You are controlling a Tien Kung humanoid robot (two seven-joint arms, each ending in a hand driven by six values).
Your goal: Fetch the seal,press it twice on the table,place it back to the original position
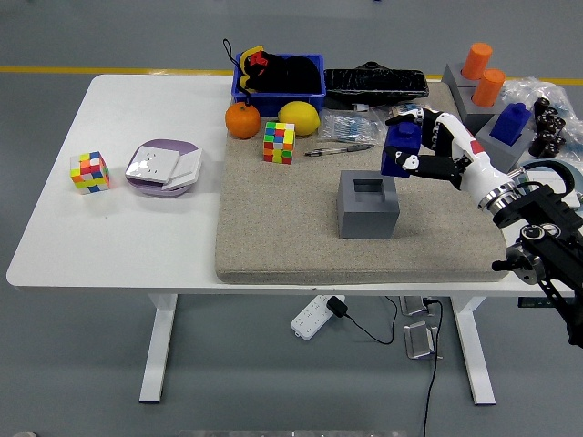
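Note:
My right hand is shut on the blue seal and holds it in the air. The seal hangs just above and to the right of the grey holder block, which stands on the beige felt mat with its square top recess showing empty. The right arm reaches in from the right edge. No left arm shows.
Behind the holder lie a pen, a colour cube, an orange, a lemon and bagged parts. A blue bin sits at the back. Grey stands with a blue seal and orange cylinders are on the right.

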